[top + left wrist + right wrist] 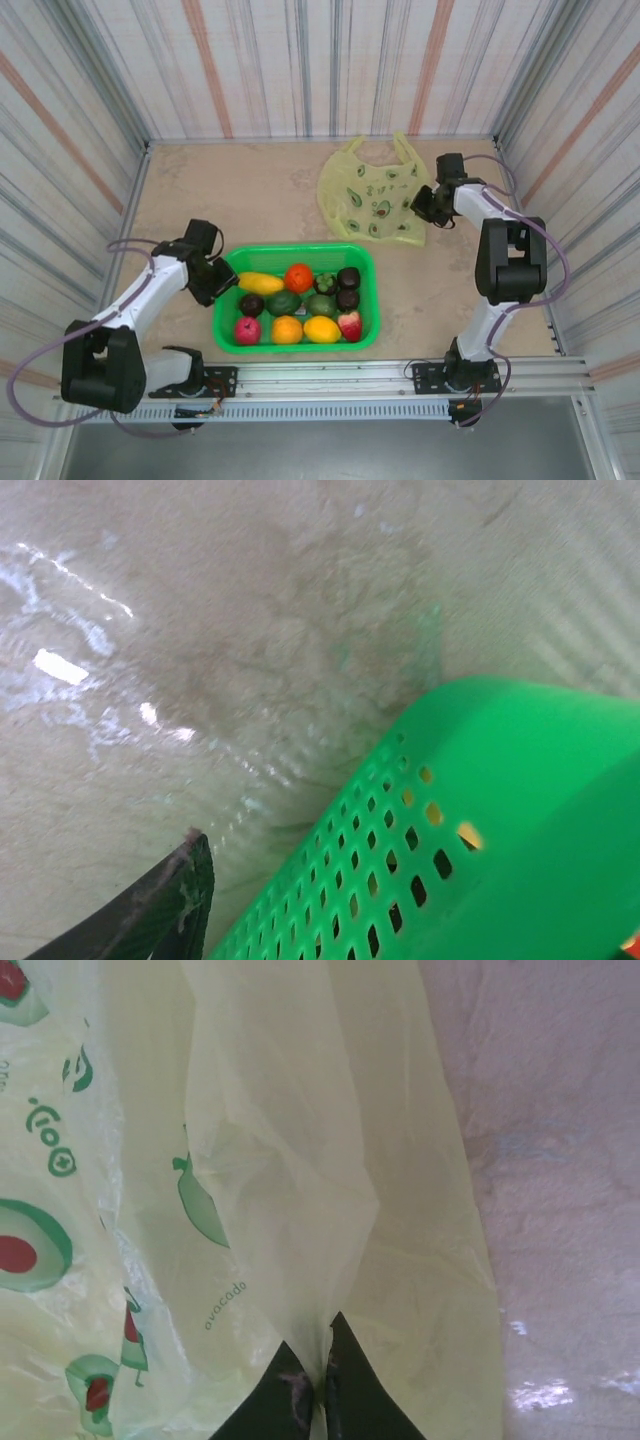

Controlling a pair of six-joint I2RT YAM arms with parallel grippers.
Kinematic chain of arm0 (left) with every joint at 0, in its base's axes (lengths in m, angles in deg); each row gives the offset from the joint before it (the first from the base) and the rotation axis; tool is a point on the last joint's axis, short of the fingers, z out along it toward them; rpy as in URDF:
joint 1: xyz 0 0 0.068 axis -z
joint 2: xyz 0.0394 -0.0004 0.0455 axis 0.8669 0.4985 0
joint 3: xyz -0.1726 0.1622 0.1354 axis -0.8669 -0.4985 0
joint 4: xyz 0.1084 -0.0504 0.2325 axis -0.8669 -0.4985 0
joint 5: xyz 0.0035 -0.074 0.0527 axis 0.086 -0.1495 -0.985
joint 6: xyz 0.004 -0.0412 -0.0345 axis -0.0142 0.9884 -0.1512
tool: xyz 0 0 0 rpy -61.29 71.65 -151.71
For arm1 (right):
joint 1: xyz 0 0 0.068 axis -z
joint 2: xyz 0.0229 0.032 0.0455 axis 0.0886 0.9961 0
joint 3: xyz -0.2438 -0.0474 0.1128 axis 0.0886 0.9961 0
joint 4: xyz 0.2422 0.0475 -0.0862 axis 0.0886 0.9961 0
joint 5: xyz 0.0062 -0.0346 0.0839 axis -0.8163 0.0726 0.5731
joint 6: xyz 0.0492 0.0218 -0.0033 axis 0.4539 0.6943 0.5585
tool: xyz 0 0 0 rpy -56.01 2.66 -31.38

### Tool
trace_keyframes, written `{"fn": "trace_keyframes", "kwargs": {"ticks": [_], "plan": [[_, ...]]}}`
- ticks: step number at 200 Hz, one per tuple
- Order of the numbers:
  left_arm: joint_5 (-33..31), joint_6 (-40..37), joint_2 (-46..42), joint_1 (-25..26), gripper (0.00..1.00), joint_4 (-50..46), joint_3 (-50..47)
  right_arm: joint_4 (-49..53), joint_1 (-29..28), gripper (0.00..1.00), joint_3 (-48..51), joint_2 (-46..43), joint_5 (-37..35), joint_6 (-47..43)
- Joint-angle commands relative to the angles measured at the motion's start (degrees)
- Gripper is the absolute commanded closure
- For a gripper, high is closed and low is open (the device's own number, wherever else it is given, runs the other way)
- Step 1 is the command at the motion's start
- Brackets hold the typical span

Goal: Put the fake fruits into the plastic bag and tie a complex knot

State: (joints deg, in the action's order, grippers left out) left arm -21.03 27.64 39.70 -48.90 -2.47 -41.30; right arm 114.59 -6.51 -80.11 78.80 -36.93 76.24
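Clearly, the right gripper (pixel 322 1365) is clenched on the plastic bag (pixel 270 1160). In the right wrist view its two dark fingertips meet with a fold of the thin yellow-green film pinched between them, though their lower parts are cut off by the frame edge. From above, that gripper (pixel 432 205) sits at the bag's right edge. The bag (pixel 372 195) lies flat on the table (pixel 250 190) at the back, right of centre, just beyond the green basket (pixel 222 330).

The fake fruits (pixel 300 302) all lie packed close inside the basket; the dark ones near its far side are hard to identify. The left gripper (pixel 220 280) is at the basket's left rim, beside the yellow mango (pixel 260 283). In the left wrist view one dark finger (pixel 150 915) pokes in at the bottom edge, next to the basket's perforated wall (pixel 400 860). Its partner is out of frame, but those jaws are parted.
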Motion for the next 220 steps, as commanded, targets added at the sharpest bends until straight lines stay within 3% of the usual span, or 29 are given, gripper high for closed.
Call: {"fn": "trace_keyframes", "kwargs": {"ticks": [1, 70, 110, 132, 152, 170, 183, 220], "plan": [[-0.52, 2.81, 2.93, -0.71, 0.43, 2.95, 3.38, -0.62, 1.63, 1.00, 2.94, -6.39, -4.89, 3.70], [-3.66, 3.59, 18.27, -4.63, 0.46, 7.57, 14.85, 4.95, 2.66, 1.00, 10.62, -26.92, -23.56, 10.52], [-6.83, 1.36, 32.11, -6.50, 0.45, 7.07, 31.07, 4.43, 0.96, 1.00, 14.44, -36.05, -21.82, 9.84], [-3.53, 1.80, 38.73, -8.54, 0.42, 9.98, 38.46, 2.24, -1.14, 1.00, 16.02, -40.80, -19.79, 7.10], [0.34, -3.28, 43.75, -8.81, 0.36, 6.53, 48.42, -0.87, -2.81, 1.00, 16.07, -43.84, -14.12, 2.75], [-2.85, -6.93, 41.57, -7.77, 0.22, 3.00, 51.53, -4.31, -3.86, 1.00, 14.83, -45.52, -7.05, -1.25], [-7.90, -7.70, 36.62, -7.09, 0.14, 2.80, 49.40, -5.74, -6.18, 1.00, 13.16, -46.32, -6.29, -3.72], [-12.35, -9.00, 22.32, -7.77, 0.11, 3.49, 40.90, -5.93, -17.91, 1.00, 3.74, -45.03, -6.28, -15.87]]}}
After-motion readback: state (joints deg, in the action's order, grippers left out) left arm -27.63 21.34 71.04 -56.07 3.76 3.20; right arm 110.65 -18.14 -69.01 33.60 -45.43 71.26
